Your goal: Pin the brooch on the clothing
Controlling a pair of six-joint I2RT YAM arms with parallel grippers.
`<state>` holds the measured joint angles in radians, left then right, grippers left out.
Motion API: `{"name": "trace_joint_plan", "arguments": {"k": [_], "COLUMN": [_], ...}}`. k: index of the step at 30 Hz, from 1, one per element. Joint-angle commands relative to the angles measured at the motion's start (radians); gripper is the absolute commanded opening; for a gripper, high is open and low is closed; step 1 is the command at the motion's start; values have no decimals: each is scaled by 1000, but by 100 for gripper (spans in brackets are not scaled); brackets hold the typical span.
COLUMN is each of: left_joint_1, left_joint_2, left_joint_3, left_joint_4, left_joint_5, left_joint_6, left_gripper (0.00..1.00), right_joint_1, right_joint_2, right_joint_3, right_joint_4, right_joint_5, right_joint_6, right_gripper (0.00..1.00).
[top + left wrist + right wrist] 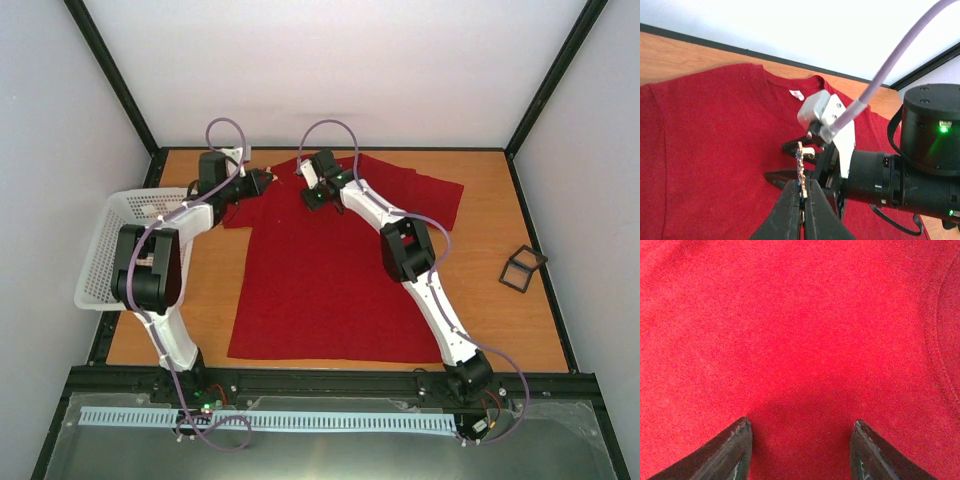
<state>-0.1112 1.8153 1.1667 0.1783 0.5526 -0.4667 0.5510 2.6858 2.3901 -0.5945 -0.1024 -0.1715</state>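
The clothing, a red T-shirt, lies flat on the table with its collar and white label at the far side. My left gripper is shut on the brooch, a thin gold and blue jewelled piece that stands upright on edge well above the shoulder of the shirt. My right gripper hovers close beside it, pointing down at the cloth below the collar. In the right wrist view its fingertips stand apart over bare red fabric, with nothing between them.
A white mesh basket stands at the left edge of the table, beside the left arm. A small black square frame lies on the wood at the right. Black corner posts and white walls enclose the table.
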Motion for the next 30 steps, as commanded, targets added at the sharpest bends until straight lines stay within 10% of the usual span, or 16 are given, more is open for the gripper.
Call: {"name": "trace_joint_plan", "arguments": {"k": [1, 17, 30], "left_joint_1": [13, 16, 16], "left_joint_2": [57, 295, 452], "left_joint_3": [80, 267, 462], "left_joint_4": [-5, -20, -102], "left_joint_5": [14, 126, 140], "left_joint_6": [26, 84, 128], "left_gripper": [1, 1, 1], "right_joint_1": [-17, -32, -63], "right_joint_2": [63, -1, -89], "right_joint_3": [40, 8, -63], "right_joint_4": [-80, 3, 85], "right_joint_5": [-23, -176, -290], "right_joint_6": [20, -68, -87], "right_gripper": [49, 3, 3]}}
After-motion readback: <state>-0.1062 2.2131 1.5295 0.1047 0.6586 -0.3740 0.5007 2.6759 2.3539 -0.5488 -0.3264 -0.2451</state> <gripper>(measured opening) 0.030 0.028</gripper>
